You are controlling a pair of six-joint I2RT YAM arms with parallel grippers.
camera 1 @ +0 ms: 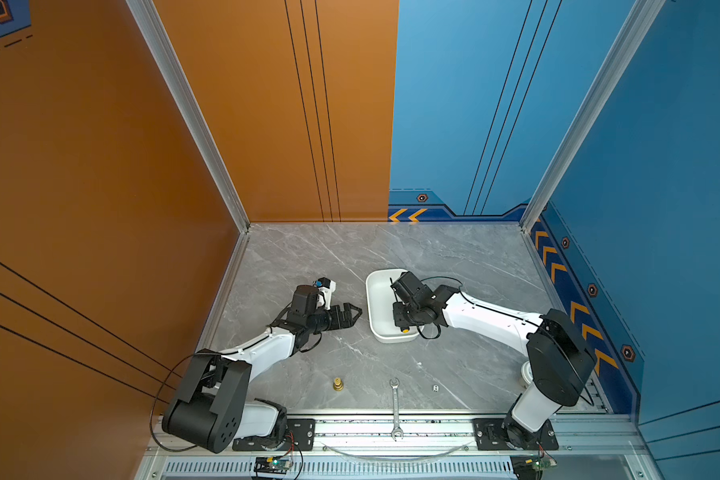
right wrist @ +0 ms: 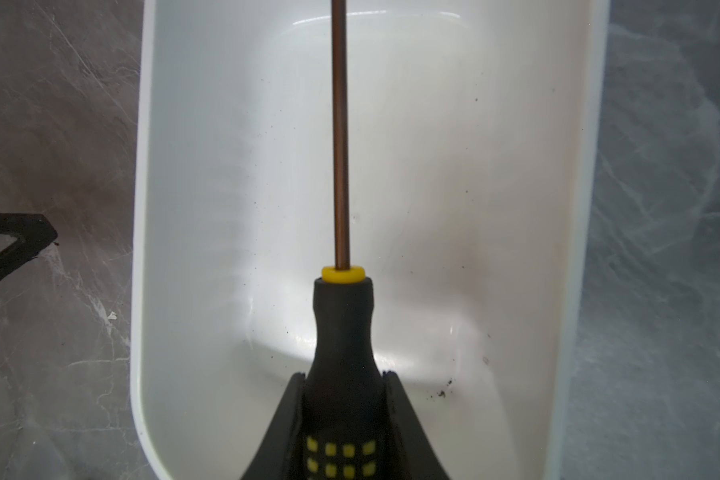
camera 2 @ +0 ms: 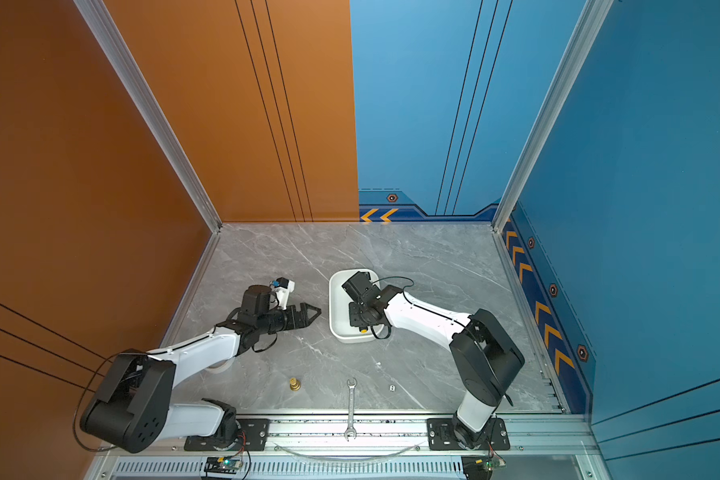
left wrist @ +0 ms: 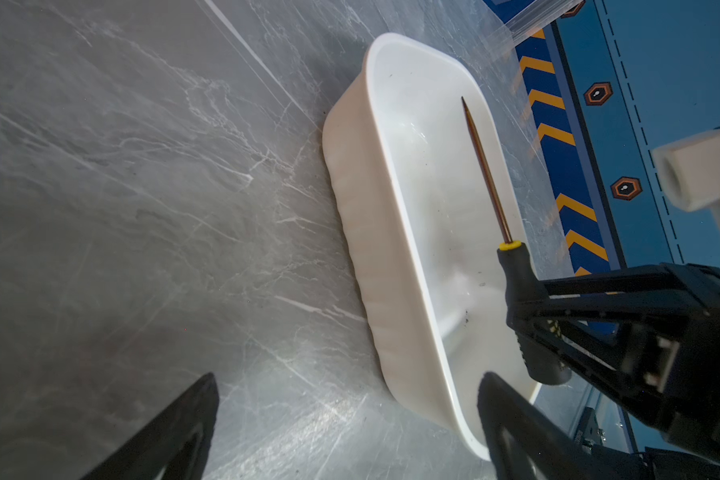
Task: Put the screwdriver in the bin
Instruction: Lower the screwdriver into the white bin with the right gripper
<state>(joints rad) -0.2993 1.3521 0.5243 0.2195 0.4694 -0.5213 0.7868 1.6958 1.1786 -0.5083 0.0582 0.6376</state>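
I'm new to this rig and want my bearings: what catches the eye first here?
The right gripper clamps the screwdriver by its handle, lengthwise over the white bin at the centre. The left gripper stands open beside it. A silver wrench lies across the front edge.

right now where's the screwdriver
The screwdriver is clamped by its handle in the right claw, over the inside of the bin with its shaft along the bin's length, mid-table in both top views.

Screwdriver (right wrist: 341, 332) over bin (right wrist: 184, 208), lengthwise; left tool (camera 1: 356, 316) beside bin; wrench (camera 1: 395, 409) at front.
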